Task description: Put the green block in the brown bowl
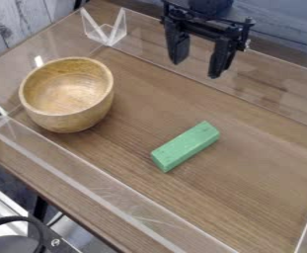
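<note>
Currently, progress: I am starting; nothing placed.
Green block (pixel 187 145): lying on table, untouched.
Brown bowl (pixel 67 94): sitting empty.
Gripper (pixel 199 57): I am holding it spread wide, carrying nothing.

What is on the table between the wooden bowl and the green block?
Nothing. In the camera view, only bare wooden tabletop lies between the brown bowl and the green block. The open gripper hangs farther back, not between them.
</note>
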Action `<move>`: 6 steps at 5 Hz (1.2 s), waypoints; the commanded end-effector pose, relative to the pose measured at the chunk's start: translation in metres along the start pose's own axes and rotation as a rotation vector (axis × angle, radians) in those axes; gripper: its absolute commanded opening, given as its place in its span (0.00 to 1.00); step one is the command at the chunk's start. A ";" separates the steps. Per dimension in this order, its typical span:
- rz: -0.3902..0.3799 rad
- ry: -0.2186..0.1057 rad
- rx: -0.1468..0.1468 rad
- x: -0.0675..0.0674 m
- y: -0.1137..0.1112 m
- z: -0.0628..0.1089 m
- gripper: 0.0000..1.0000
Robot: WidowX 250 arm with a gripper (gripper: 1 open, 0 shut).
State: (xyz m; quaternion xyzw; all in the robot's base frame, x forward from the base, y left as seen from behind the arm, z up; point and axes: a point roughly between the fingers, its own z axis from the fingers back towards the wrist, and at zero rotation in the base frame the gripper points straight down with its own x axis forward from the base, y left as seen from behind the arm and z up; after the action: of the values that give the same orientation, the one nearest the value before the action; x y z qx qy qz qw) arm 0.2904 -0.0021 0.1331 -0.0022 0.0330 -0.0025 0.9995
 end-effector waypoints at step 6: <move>-0.259 -0.016 -0.028 -0.038 0.019 -0.087 1.00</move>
State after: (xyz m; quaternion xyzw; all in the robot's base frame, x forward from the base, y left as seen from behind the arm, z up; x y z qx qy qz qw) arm 0.2401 0.0140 0.0400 -0.0236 0.0442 -0.1312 0.9901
